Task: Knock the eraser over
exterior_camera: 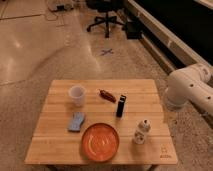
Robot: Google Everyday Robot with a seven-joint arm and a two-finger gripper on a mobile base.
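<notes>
Arm [192, 87] bent by table [55, 145] rt edge, claw in frame, grip can't tell, eraser [121, 106] upright

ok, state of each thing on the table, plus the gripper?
eraser: upright, not knocked over
cup: upright
bottle: upright
plate: flat, nothing on it
blue sponge: lying flat
red item: lying flat
gripper: in view but blurred, at right edge of table

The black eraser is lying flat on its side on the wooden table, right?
Not quite. The camera view shows the black eraser on the wooden table, but it is standing upright, not lying flat on its side. The gripper is in view but blurred, at the end of the white arm by the table's right edge.
</notes>
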